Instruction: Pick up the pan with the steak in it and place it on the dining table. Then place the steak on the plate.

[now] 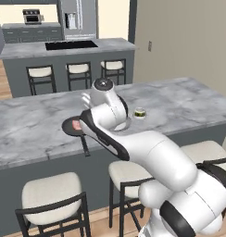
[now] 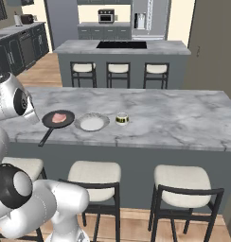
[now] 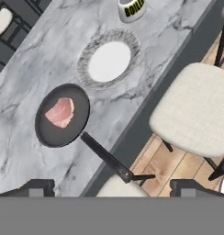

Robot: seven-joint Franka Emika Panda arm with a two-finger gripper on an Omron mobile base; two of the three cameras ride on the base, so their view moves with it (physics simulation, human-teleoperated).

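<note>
Veined grey-white marble bench [image 3: 36, 55], smooth. Matt black pan [image 3: 63, 133]. Steak [image 3: 60, 112] raw, pinkish. Plate [image 3: 109, 61] pale, matt, speckled rim. Stool [image 3: 196, 105] cloth-padded; floor [image 3: 178, 167] wood.

On the dining table [image 2: 174, 113], the pan [image 2: 58, 119] holds the steak [image 2: 59, 116]; the plate [image 2: 92, 122] lies just beside it, a small cup [image 2: 122, 118] beyond, stools [image 2: 93, 177] tucked along the near edge.
</note>
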